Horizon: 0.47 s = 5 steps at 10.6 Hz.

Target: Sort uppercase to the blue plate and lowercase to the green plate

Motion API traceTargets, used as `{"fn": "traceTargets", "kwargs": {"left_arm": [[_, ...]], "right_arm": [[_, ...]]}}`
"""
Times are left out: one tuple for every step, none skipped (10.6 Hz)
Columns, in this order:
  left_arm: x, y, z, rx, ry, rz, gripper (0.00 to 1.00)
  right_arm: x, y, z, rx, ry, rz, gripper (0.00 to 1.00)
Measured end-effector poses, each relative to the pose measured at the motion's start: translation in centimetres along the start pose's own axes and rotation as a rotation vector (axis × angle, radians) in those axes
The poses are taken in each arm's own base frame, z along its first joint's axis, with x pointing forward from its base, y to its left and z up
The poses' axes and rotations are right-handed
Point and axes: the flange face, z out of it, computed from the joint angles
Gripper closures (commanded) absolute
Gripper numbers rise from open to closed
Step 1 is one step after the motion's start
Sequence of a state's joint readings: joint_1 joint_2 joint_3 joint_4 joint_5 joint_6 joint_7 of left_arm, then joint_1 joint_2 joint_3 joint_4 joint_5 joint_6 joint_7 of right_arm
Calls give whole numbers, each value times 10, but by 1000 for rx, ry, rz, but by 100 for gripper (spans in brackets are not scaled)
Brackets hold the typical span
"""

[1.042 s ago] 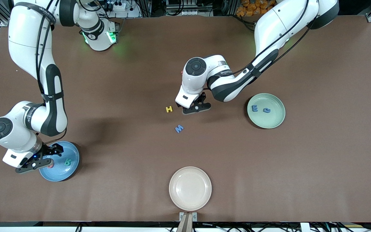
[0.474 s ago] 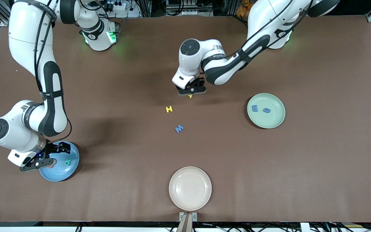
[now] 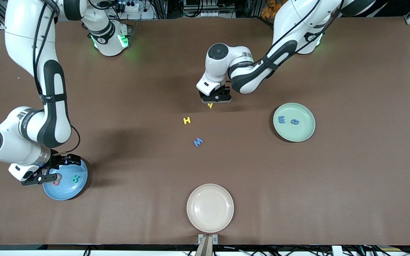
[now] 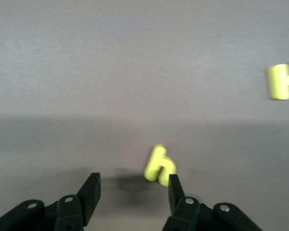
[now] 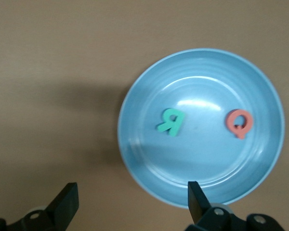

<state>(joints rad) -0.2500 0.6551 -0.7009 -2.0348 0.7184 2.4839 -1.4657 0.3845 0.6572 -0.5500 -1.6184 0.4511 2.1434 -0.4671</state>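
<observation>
Fingers of the left gripper (image 4: 130, 192) stand apart, empty, yellow h (image 4: 159, 165) at their one o'clock awaiting pickup; right gripper (image 5: 130, 202) is spread over the blue plate (image 5: 135, 159), Q (image 5: 239, 122) released.

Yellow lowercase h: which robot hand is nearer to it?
Left. The left hand hovers right over the yellow h; the right hand is over the blue plate.

We counted three plates: one blue plate (image 3: 66, 190), one green plate (image 3: 303, 133), one cream plate (image 3: 210, 213). Seven letters showed (two yellow, three blue, one teal, one red).
</observation>
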Motion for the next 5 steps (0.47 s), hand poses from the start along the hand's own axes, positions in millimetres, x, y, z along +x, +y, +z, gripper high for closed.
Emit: {"fn": "traceTargets", "kwargs": {"left_arm": [[2,-4,6,9,2,0,39],[3,-5,8,9,4,-2,39],[3,-4,7,2,6,-1,38],[5,-2,4,-6,10,-3,38],[10,0,1,-16,18,-9,39]], "right_arm": [[-5,-4,0,17,-8,7,0],[-11,-8,1,35,-16,10,0],[-18,-11,1,55,-22,12,0],[-23,-15,1,79,-25,12,0],[-27,-16,-1,95,-25,14,0]]}}
